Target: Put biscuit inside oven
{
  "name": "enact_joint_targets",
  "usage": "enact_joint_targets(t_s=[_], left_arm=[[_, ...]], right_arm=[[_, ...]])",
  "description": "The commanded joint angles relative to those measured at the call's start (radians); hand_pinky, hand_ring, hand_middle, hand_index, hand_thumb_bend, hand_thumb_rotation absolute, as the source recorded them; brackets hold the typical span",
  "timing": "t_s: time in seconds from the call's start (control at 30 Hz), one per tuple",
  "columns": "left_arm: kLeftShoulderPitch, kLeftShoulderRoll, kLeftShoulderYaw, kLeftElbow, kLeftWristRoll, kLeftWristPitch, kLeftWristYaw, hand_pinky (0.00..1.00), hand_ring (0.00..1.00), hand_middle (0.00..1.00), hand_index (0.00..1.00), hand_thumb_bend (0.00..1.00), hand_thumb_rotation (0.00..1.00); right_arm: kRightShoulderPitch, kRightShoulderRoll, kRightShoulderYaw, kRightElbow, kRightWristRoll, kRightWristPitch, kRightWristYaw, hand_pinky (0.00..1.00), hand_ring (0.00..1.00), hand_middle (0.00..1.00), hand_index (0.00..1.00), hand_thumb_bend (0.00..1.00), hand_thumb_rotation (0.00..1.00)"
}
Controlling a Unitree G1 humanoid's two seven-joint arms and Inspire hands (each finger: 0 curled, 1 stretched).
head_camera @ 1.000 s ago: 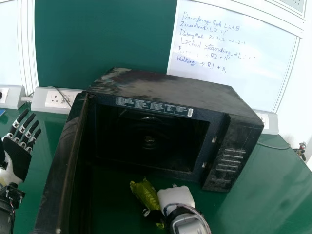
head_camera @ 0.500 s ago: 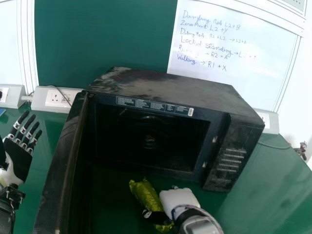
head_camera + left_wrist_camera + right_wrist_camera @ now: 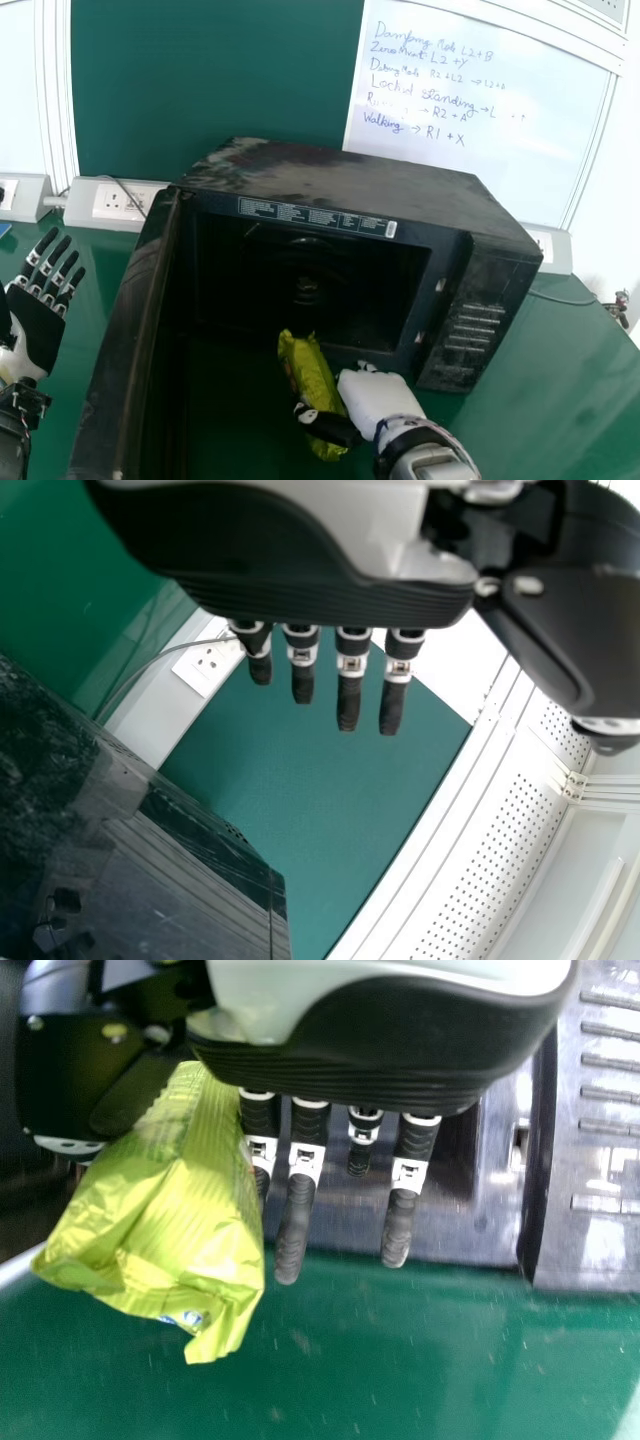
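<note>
A black oven [image 3: 310,285] stands on the green table with its door [image 3: 125,350] swung open at the left. Before the cavity, my right hand [image 3: 375,395] has the yellow-green biscuit packet [image 3: 316,390] between thumb and fingers. The packet's far end is at the cavity's lower edge. In the right wrist view the biscuit packet [image 3: 175,1220] lies against the right hand [image 3: 400,1190], held by the thumb side. At the far left, outside the door, my left hand [image 3: 40,310] has straight fingers and holds nothing; in the left wrist view the left hand [image 3: 350,680] hangs open.
Wall sockets [image 3: 120,203] and a cable run behind the oven. A whiteboard [image 3: 480,110] with writing stands at the back right. The green table [image 3: 540,400] extends to the right of the oven.
My right hand has risen, carrying the packet toward the oven's cavity. The packet stands out more fully beside the hand. My left hand has stayed in place.
</note>
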Motion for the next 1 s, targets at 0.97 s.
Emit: enact_joint_targets(t_s=[0.97], left_arm=[[0.001,0.008,0.010,0.029,0.007,-0.017,-0.032,1.00,0.98,0.92,0.89,1.00,0.38]], right_arm=[[-0.211,-0.016,-0.062,0.105,0.036,0.060,-0.016,0.53,0.52,0.52,0.46,0.53,0.00]])
